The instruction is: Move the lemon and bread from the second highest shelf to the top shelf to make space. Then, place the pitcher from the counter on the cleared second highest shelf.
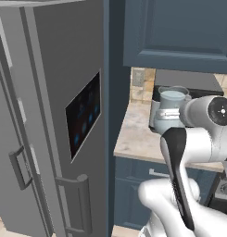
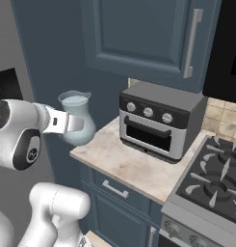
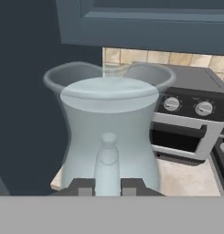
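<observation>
**Gripper clamped on the pitcher's handle, at the counter's end by the fridge**

The grey fridge (image 1: 54, 115), its doors open and a dark screen set in the nearer one, stands just left of the counter (image 2: 134, 166) with a dark blue panel between them. That beige speckled slab serves as the landmark here. Below it run dark blue cabinet fronts (image 2: 110, 193); above it hangs a dark blue wall cabinet (image 2: 143, 34) with a long pale handle. A gas stove (image 2: 211, 183) adjoins the counter's right end. On the counter, toward its back, sits a grey toaster oven (image 2: 160, 120) with three knobs along its front.

The pitcher (image 2: 77, 118), pale blue-grey and translucent, is upright at the counter's left end, well left of the toaster oven and close to the blue panel. In the right base view its bulbous body shows over the slab's near corner; whether its base touches the stone or hangs just above it cannot be told.

The gripper (image 3: 108, 188) reaches the pitcher from the front edge side of the counter. In the hand view the two fingertips are closed on the pitcher's handle (image 3: 108, 160), one on either side.
</observation>
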Controlling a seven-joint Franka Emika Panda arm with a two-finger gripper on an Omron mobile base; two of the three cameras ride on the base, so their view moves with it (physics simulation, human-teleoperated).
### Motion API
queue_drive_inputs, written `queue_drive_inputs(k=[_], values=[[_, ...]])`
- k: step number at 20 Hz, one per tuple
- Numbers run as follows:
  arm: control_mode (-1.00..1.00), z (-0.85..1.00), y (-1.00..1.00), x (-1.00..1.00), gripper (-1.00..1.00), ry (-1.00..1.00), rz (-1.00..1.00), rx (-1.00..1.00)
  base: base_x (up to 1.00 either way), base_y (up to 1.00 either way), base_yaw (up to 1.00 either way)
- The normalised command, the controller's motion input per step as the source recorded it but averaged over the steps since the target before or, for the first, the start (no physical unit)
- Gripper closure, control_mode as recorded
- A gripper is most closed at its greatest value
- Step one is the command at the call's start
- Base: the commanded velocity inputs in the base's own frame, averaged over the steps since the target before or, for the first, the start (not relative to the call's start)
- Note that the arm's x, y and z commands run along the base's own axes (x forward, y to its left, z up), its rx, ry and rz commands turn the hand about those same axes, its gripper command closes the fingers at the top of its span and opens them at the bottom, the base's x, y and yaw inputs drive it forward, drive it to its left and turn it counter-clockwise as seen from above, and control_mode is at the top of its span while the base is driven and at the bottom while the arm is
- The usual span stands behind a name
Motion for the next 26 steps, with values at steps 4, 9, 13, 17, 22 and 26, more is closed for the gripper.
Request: queue_drive_inputs(k=[4, 9, 13, 17, 22, 26], values=[[-1.00, 0.00, 0.00, 0.00, 1.00, 0.00, 0.00, 0.00, 0.00, 0.00, 0.00], [1.00, 0.00, 0.00, 0.00, 1.00, 0.00, 0.00, 0.00, -0.13, 0.00, 0.03], [1.00, 0.00, 0.00, 0.00, 1.00, 0.00, 0.00, 0.00, -0.69, 0.00, 0.32], [1.00, 0.00, 0.00, 0.00, 1.00, 0.00, 0.00, 0.00, -0.86, -0.01, 0.54], [1.00, 0.00, 0.00, 0.00, 1.00, 0.00, 0.00, 0.00, -0.76, 0.00, 0.71], [1.00, 0.00, 0.00, 0.00, 1.00, 0.00, 0.00, 0.00, -0.72, 0.00, 0.74]])
